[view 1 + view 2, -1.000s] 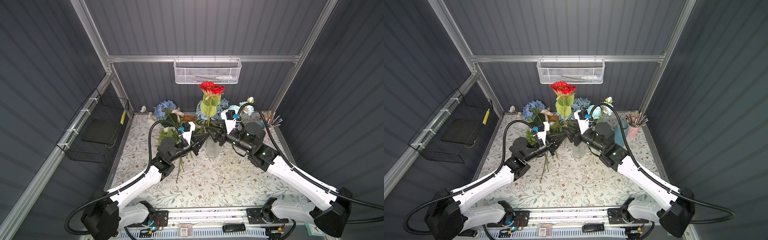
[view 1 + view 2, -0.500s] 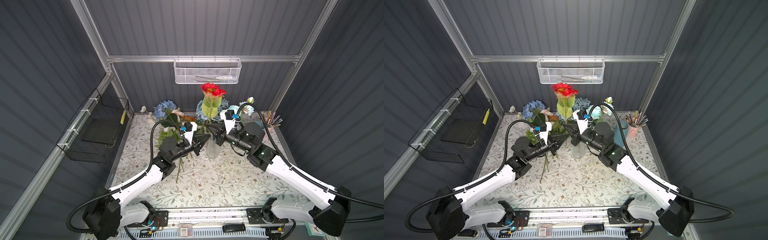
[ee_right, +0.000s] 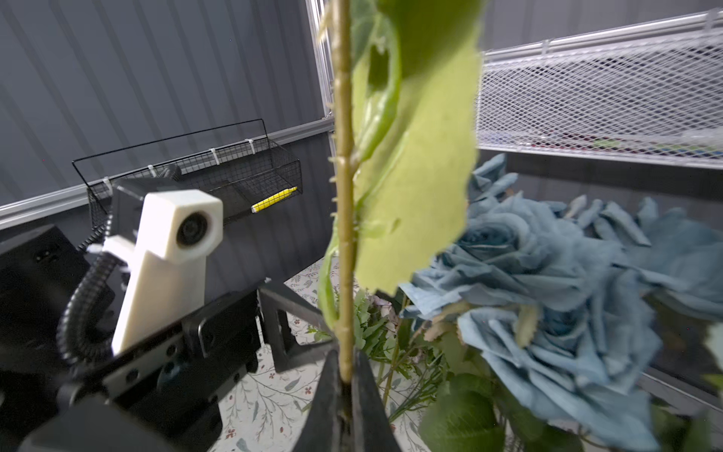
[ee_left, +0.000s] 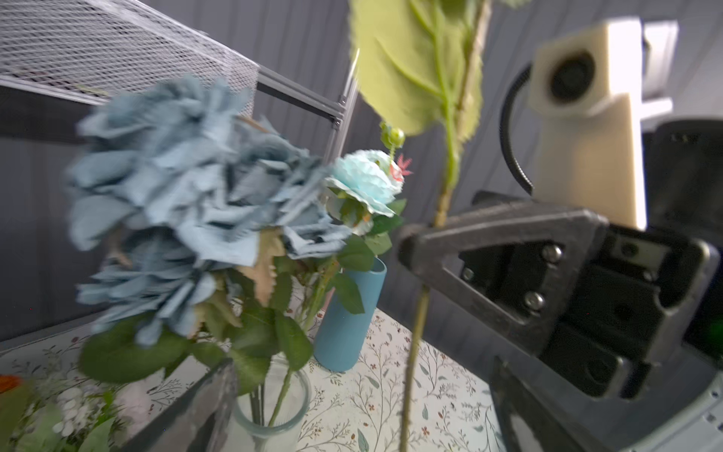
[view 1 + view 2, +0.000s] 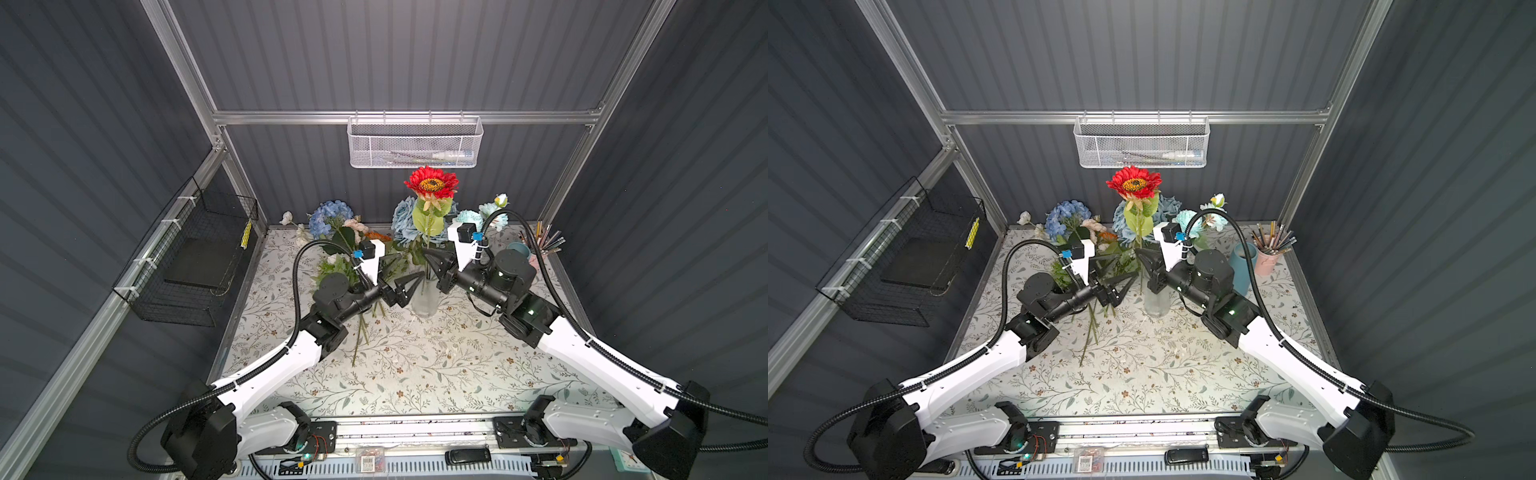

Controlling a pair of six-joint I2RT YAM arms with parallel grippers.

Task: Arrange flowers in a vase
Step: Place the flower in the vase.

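A red sunflower [image 5: 1134, 183] stands upright by a glass vase [image 5: 1156, 303] on the floral worktop [image 5: 1142, 374], its stem pinched in the right jaws. The left jaws gape just beside it. Blue roses [image 5: 1169, 206] rise behind; more flowers [image 5: 1067, 214] lie at the back left, and a white mesh basket [image 5: 1142, 143] hangs on the grey wall [image 5: 1142, 62] above.

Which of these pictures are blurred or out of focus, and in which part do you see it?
Left wrist view: the dusty-blue roses are smeared, while the blue vase behind them is clearer. Right wrist view: the sunflower stem is fairly sharp, but the right pincer, close to the lens, is dark and soft. Both top views: sharp throughout, with the red sunflower crisp.
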